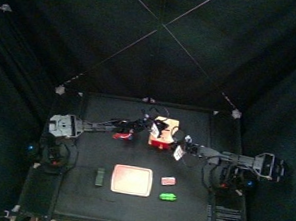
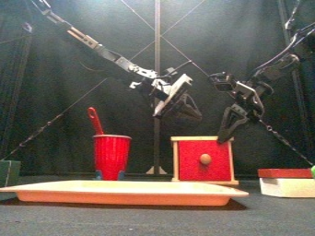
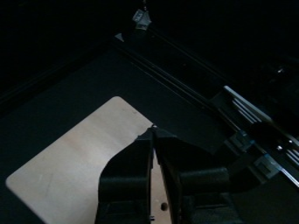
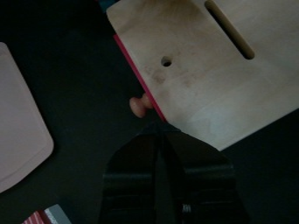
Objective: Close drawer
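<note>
Nearest the front camera lies the flat pink tray (image 2: 123, 192) on the black tabletop (image 2: 157, 218). Behind it stands the drawer (image 2: 204, 159), its red front with a round knob facing the camera, just beside a red cup (image 2: 110, 156). The right gripper (image 2: 229, 135) hangs above the drawer, jaws pressed together, holding nothing. The left gripper (image 2: 174, 97) hovers higher, jaws likewise closed and empty. No writing can be read anywhere.
</note>
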{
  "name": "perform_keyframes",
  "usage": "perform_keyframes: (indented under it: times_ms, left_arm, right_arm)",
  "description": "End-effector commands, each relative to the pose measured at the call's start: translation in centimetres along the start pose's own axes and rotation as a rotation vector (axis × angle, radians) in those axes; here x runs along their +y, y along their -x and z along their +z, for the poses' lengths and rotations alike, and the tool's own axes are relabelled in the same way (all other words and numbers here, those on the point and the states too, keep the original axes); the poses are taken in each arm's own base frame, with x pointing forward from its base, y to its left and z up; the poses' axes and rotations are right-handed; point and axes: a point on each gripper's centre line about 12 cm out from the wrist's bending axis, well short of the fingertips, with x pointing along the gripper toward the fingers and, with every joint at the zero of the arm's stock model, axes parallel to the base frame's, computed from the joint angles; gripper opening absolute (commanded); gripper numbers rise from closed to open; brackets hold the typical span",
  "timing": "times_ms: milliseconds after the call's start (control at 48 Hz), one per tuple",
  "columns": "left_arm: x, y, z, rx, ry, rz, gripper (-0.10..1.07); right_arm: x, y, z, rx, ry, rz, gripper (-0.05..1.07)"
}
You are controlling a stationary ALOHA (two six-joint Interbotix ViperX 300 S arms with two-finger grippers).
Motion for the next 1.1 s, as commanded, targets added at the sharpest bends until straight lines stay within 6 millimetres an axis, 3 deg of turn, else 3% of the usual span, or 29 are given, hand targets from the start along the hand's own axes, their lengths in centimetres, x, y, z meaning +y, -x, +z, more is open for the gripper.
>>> perform_keyframes:
  times_ms: [0,271,500,792,1083]
  left_arm:
    - [-0.6,1.7,2.3,-0.082,-0.003,-0.015,0.48]
    - [-0.1,2.9,1.8,-0.095,-0.008,-0.004,0.48]
    - [0.1,4.8,1.3,-0.085,-0.033,-0.003,0.48]
    - [-2.0,8.6,-2.4,-0.100,-0.113,-0.069,0.48]
    - [-4.3,12.9,-4.4,-0.182,-0.169,-0.167,0.48]
  right_arm:
    - [-0.6,0.7,0.7,-0.035,-0.016,-0.010,0.46]
    - [-0.3,1.9,0.6,-0.062,-0.011,0.004,0.47]
    - [2.3,3.0,0.7,-0.088,0.016,0.089,0.47]
    - [3.9,4.4,0.1,-0.109,0.050,0.154,0.47]
    - [4.1,6.7,0.9,-0.167,-0.136,0.217,0.47]
